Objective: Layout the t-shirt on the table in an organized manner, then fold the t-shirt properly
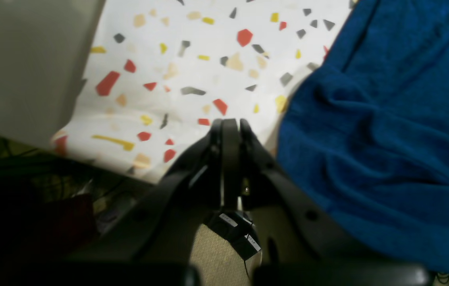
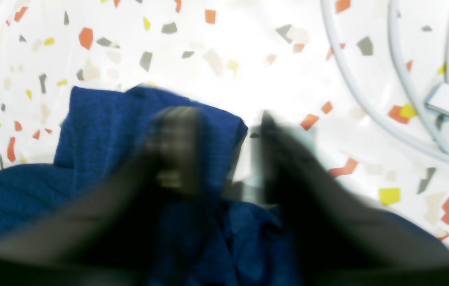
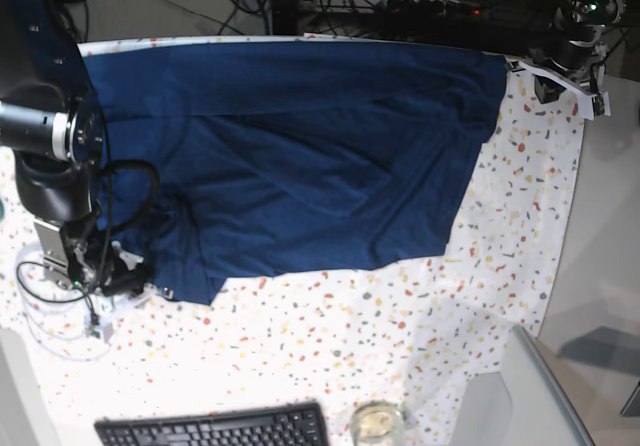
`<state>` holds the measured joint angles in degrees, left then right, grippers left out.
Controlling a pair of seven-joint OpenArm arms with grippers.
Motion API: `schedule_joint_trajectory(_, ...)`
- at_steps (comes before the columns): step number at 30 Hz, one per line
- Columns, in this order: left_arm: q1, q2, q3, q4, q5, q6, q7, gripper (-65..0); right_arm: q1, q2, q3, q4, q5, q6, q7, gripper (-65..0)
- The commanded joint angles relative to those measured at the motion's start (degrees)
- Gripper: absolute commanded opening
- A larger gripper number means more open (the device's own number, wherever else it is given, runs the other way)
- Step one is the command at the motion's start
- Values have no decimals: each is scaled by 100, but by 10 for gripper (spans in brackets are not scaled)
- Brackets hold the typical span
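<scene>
right gripper (image 2: pixel 224 151): motion-blurred | t-shirt (image 3: pixel 290 156): left edge hidden behind arm | keyboard (image 3: pixel 215 429): cut by bottom edge

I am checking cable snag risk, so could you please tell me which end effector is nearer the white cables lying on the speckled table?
Right. The right end effector sits beside the white cables; the left end effector is across the table.

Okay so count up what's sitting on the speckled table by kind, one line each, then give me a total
T-shirts: 1, the navy t-shirt
Keyboards: 1, the black keyboard
Glass dishes: 1, the small round dish
Cable bundles: 1, the white cables
Total: 4, all on the table
</scene>
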<state>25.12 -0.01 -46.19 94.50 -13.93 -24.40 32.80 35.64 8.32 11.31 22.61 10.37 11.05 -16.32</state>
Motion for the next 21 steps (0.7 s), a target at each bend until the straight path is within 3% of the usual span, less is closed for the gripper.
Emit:
schedule_joint_trajectory(1,33,-47,-27,75,-79,-17,-110,-650,194,52,34,275,49,34,106,-624)
schedule_joint_trajectory(2,33,-47,-27,75,-79,-17,-110,-650,151,43,34,486,49,34,27,-650)
schedule_joint_trajectory(4,33,-47,-27,75,-79,-17,-110,-650,71,43,34,864,49,34,-228,-624)
schedule_joint_trajectory(12,-3,-65,-27,84,-79,-17,-110,-650,-518,43,25,3291,57,34,-1221,-650)
schedule_joint_trajectory(16,-20,-74,-27,84,-79,-17,-110,-650,-544,34,43,3528,57,-10,-1432,-633)
schedule_joint_trajectory(18,-20,-74,-27,84,-79,-17,-110,-650,-438,34,43,3009,57,-19,-1415,-533)
schedule_joint_trajectory(21,-20,-65,-27,84,-79,-17,-110,-650,-78,34,43,1708,57,16,-1335,-288)
